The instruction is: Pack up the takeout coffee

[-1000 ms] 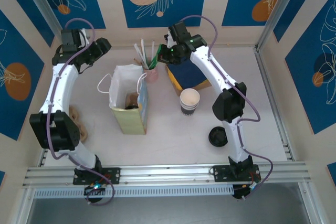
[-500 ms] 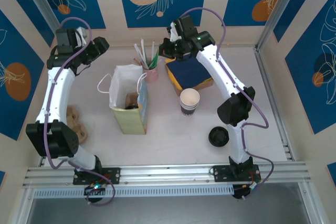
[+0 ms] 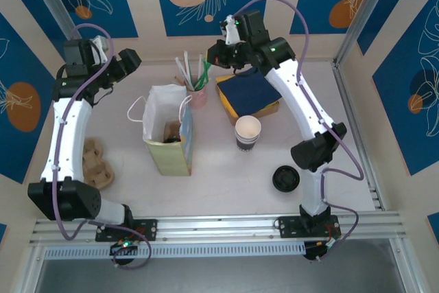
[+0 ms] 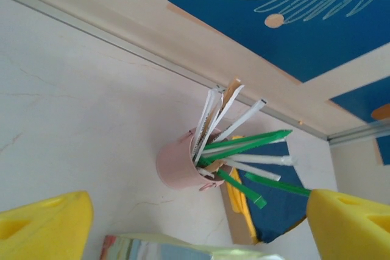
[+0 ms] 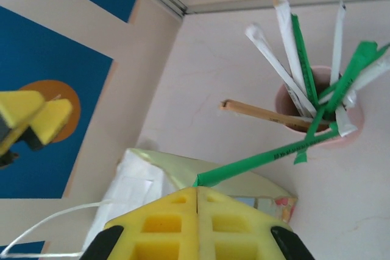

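Observation:
The takeout coffee is in view. My right gripper (image 3: pixel 216 56) hangs near the back wall above the pink cup of straws (image 3: pixel 197 92). Its jaws (image 5: pixel 198 190) are shut on the tip of a green straw (image 5: pixel 268 159), and the straw's other end still reaches the pink cup (image 5: pixel 282 103). My left gripper (image 3: pixel 127 64) is at the back left, jaws wide open with nothing between them (image 4: pixel 195 223). It looks down at the pink cup (image 4: pixel 177 165). The open paper bag (image 3: pixel 168 132) stands between the arms with something brown inside.
A lidless striped cup (image 3: pixel 247 132) stands right of the bag. A loose black lid (image 3: pixel 285 178) lies nearer the right arm's base. Blue napkins on a cardboard tray (image 3: pixel 250 94) sit at the back. A cardboard cup carrier (image 3: pixel 96 162) lies at the left.
My right gripper has risen and drawn back from the pink cup towards the wall, jaws still shut. My left gripper has opened wider and shifted slightly left.

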